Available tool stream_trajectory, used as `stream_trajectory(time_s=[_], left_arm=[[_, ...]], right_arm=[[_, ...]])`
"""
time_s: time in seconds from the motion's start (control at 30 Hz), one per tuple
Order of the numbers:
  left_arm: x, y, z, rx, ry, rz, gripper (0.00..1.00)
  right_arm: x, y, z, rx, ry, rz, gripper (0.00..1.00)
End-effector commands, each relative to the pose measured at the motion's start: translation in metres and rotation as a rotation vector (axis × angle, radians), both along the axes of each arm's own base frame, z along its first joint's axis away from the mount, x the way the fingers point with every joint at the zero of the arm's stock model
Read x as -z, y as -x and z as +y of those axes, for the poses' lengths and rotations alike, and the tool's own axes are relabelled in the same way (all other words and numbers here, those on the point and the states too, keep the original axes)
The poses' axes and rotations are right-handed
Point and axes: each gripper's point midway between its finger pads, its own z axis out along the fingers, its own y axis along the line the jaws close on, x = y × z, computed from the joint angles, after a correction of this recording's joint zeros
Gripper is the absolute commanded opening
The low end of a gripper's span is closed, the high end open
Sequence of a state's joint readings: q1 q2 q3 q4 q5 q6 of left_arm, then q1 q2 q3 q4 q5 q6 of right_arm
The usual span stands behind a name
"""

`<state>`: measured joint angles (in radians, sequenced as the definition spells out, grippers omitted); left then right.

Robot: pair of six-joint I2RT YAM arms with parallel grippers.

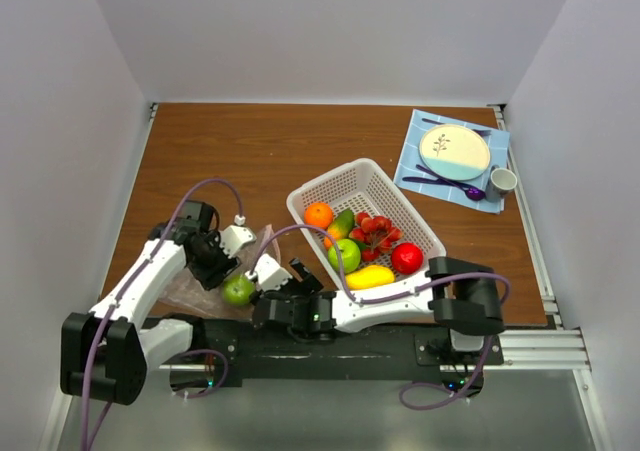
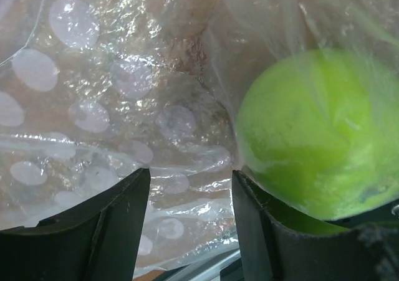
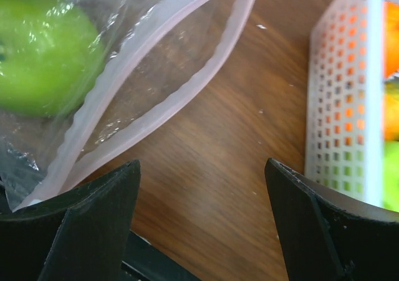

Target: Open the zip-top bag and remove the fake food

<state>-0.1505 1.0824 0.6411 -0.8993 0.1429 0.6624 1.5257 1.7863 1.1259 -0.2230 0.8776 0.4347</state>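
Observation:
The clear zip-top bag point(image 1: 190, 289) lies at the near left of the table, and its pink zip strip point(image 3: 156, 88) gapes open. One green apple point(image 1: 238, 290) sits inside it, also seen through the plastic in the left wrist view point(image 2: 318, 131) and the right wrist view point(image 3: 43, 50). My left gripper point(image 1: 220, 269) is partly open over the crinkly bag point(image 2: 124, 106), with the apple just outside its right finger point(image 2: 268, 231). My right gripper point(image 1: 280, 277) is open and empty over bare wood, just right of the bag's mouth. The other fake fruits lie in the basket.
A white perforated basket point(image 1: 310, 193) stands right of the bag and holds an orange point(image 1: 318, 214), a green apple point(image 1: 345, 255), grapes point(image 1: 374, 233), a red apple point(image 1: 406, 258) and a banana point(image 1: 370, 277). Its wall is close to my right finger point(image 3: 340, 94). A plate point(image 1: 454, 151) on a blue mat and a cup point(image 1: 502, 181) sit at the far right.

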Motion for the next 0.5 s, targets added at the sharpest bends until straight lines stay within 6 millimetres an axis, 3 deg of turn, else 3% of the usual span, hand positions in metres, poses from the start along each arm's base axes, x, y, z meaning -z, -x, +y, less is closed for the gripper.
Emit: stream_trajectory(time_s=[0.0,0.33,0.47], left_arm=[[0.0,-0.014,-0.001,0.037,0.006,-0.021,0.61],[0.007,-0.027,-0.009,0.038,0.033,0.019,0.61],[0.009,-0.034,-0.014,0.022,0.053,0.022,0.61]], right_arm=[[-0.025,-0.012,0.032,-0.05,-0.107,-0.028,0.84],[-0.014,-0.047,0.041,-0.056,-0.148,0.008,0.84],[0.011,-0.044,0.05,-0.083,-0.108,0.046,0.83]])
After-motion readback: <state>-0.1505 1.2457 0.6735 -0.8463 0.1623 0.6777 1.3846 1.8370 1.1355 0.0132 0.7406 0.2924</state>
